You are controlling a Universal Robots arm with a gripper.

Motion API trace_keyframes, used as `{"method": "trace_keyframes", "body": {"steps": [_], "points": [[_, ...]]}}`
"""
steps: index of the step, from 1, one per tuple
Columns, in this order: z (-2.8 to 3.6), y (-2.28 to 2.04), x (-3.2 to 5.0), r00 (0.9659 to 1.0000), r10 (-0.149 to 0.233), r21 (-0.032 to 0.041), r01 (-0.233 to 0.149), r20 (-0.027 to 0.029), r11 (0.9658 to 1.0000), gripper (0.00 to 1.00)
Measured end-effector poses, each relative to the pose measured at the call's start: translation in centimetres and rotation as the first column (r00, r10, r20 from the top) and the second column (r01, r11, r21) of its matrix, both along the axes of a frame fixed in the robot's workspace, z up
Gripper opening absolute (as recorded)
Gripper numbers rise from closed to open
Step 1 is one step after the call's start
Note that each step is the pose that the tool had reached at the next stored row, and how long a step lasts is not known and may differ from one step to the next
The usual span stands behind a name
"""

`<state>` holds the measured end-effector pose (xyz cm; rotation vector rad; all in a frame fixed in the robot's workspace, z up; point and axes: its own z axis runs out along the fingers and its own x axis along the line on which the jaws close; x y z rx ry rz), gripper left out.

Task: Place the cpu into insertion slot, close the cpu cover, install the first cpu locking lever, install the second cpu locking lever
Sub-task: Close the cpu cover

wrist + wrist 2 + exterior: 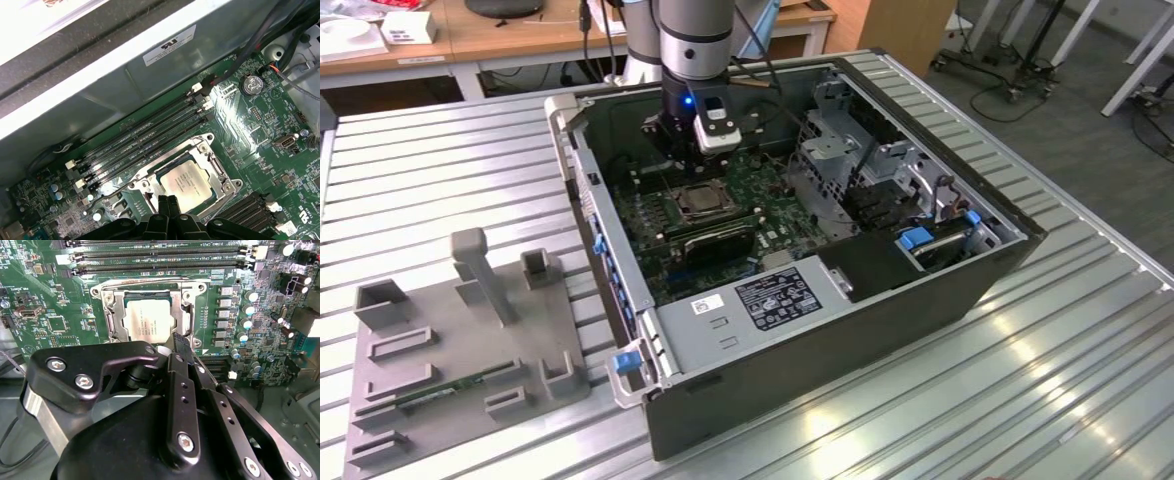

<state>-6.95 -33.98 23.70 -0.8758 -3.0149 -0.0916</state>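
A ribbed metal worktop (440, 170) carries an open black computer case (947, 300) lying on its side, with wooden desks behind it. Inside the case, locate the green circuit board (250, 130) and its small square insertion slot with a silver metal rim (700, 200). The flat square cpu with a silvery-grey metal top (186, 182) is seated in that slot. The thin silver windowed cpu cover (192, 305) appears to lie flat around it; you cannot tell from these views whether either locking lever is latched. The black gripper (167, 204) has its fingers pressed together with nothing between them. Its tips stand at the edge of the cover. The cpu lies just beyond the tips, and the long black memory slots (150, 135) run parallel along the far side of the slot from the gripper.
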Motion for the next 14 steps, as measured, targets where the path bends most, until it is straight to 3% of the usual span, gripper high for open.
{"method": "trace_keyframes", "body": {"steps": [6, 14], "points": [[0.00, 0.00, 0.00, 0.9998, 0.019, 0.0000, -0.019, -0.0001, 0.9998, 0.11], [0.00, 0.00, 0.00, 0.9972, 0.075, -0.0001, -0.075, -0.0001, 0.9972, 0.11]]}}
